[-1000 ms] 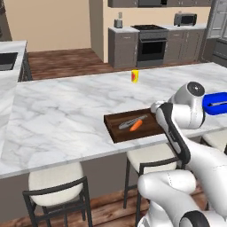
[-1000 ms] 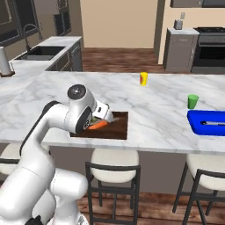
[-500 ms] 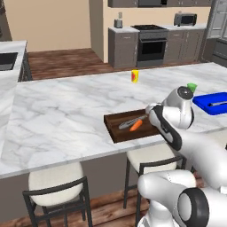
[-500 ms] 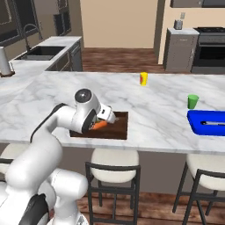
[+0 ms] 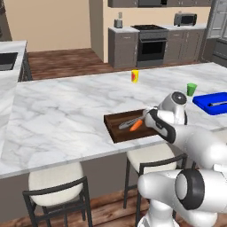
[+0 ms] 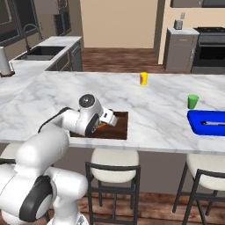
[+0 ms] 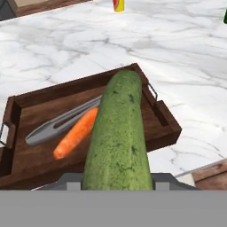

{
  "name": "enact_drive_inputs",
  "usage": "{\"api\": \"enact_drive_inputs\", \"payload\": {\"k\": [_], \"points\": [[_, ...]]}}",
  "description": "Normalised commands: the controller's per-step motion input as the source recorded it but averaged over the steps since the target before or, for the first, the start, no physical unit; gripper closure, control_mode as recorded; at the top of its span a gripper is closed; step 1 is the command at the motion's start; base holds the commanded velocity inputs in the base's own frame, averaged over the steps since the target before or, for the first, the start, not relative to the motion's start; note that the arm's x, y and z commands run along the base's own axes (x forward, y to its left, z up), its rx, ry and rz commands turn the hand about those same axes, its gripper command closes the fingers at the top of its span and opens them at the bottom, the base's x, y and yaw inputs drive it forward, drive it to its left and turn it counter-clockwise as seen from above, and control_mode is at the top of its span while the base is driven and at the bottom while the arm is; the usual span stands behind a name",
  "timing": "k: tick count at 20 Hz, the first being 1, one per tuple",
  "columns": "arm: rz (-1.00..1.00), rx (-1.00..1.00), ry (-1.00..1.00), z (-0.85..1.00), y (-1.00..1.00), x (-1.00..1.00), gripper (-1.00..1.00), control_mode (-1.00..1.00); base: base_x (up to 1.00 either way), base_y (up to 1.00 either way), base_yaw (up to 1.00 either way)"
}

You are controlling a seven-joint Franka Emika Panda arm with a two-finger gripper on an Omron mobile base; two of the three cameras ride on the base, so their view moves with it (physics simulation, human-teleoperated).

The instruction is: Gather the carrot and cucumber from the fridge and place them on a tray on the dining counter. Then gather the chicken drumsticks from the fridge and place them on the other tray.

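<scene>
Carrot (image 7: 75, 133) and tongs (image 7: 62, 123) lie inside wooden tray (image 7: 162, 113).

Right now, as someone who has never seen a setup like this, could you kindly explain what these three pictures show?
This is a simulated kitchen with a white robot arm on a driving base. Two pictures come from cameras on the base, behind the arm to its left and right; the third looks along the gripper from the hand itself. On the marble dining counter sits a dark wooden tray holding a carrot and grey tongs. Farther off stand a yellow cup, a green cup and a blue tray. The gripper holds a cucumber, which stretches away from the hand camera over the wooden tray.
</scene>
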Motion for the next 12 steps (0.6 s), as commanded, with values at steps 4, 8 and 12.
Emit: {"api": "enact_drive_inputs", "payload": {"k": [4,8,12], "points": [[0.0,0.0,0.0,-0.29,-0.06,0.13,1.0,-1.0,0.0,0.0,0.0],[0.0,0.0,0.0,-0.24,-0.05,0.11,1.0,-1.0,0.0,0.0,0.0],[0.0,0.0,0.0,-0.23,-0.05,0.09,1.0,-1.0,0.0,0.0,0.0]]}}
